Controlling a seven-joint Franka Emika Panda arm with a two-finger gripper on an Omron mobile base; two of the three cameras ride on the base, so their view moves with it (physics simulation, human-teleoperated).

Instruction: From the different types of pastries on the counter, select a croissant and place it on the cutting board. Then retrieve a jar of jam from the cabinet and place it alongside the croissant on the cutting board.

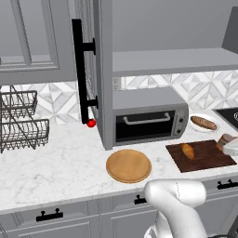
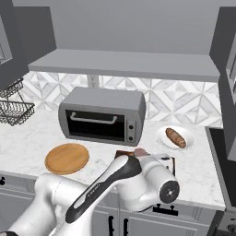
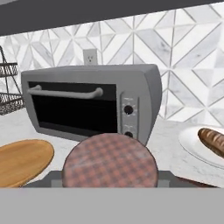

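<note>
The croissant (image 1: 188, 150) lies plump and golden on the dark reddish cutting board (image 1: 204, 160), left of its middle. At the board's right end my gripper (image 1: 231, 147) holds the jar of jam (image 1: 226, 140) low over the wood. In the hand view the jar's round checkered pink-brown lid (image 3: 109, 162) sits right between my fingers (image 3: 164, 177), gripper (image 3: 109, 183) shut on it. My own arm covers most of the board (image 2: 120, 153) in the right base view, where the jar (image 2: 139, 151) peeks out. The cabinet door (image 1: 100, 69) with its black bar handle (image 1: 78, 69) stands open over the counter (image 1: 60, 167).
A long thin loaf-shaped pastry (image 1: 203, 122) rests on a white plate (image 2: 161, 136) behind the board. A toaster oven (image 1: 148, 116) stands at the back, a round tan board (image 1: 128, 166) in front of it. A wire rack (image 1: 21, 123) is far left, a stove (image 2: 223, 147) at right.
</note>
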